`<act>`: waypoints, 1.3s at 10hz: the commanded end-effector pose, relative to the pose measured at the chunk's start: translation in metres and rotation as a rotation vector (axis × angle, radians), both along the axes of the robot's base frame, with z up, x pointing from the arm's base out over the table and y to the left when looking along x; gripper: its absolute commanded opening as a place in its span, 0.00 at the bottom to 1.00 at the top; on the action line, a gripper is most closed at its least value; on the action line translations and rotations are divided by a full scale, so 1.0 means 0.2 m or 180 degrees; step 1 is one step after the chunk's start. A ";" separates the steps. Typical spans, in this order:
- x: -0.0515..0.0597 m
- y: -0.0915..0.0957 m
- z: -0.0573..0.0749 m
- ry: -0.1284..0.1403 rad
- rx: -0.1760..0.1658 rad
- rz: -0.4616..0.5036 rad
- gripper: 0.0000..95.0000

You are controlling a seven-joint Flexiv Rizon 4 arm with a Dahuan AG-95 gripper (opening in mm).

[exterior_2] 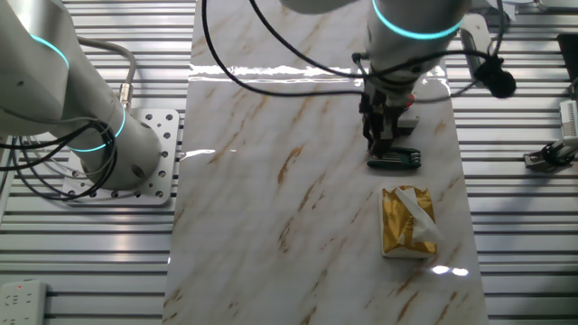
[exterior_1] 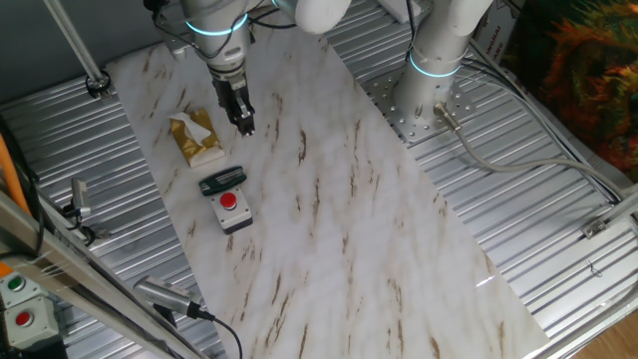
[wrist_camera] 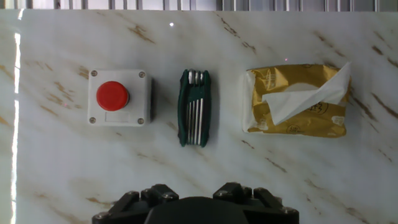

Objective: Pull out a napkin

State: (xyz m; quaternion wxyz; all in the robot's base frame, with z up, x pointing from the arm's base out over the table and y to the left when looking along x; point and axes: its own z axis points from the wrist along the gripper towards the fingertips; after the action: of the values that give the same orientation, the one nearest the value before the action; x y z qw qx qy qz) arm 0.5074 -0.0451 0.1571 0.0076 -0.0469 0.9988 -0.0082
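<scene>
Hovering gripper beside packet, jaw state unclear; shift over napkin, pinch raised flap only, pull straight up.

I can't read any text from here. The shiny golden-yellow tissue packet carries some dark print near its lower edge in the hand view, but it is too small and blurred for me to make out. The grey box with the red push button has a pale label patch under the button; I see no legible characters on it.
</scene>
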 end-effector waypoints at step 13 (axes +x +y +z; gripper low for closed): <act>0.22 -0.33 -0.14 -0.0038 0.0099 0.0325 0.60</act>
State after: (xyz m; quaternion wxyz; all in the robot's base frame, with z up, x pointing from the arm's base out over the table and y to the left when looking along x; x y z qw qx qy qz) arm 0.5530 -0.1118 0.1292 0.0143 -0.1001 0.9948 0.0102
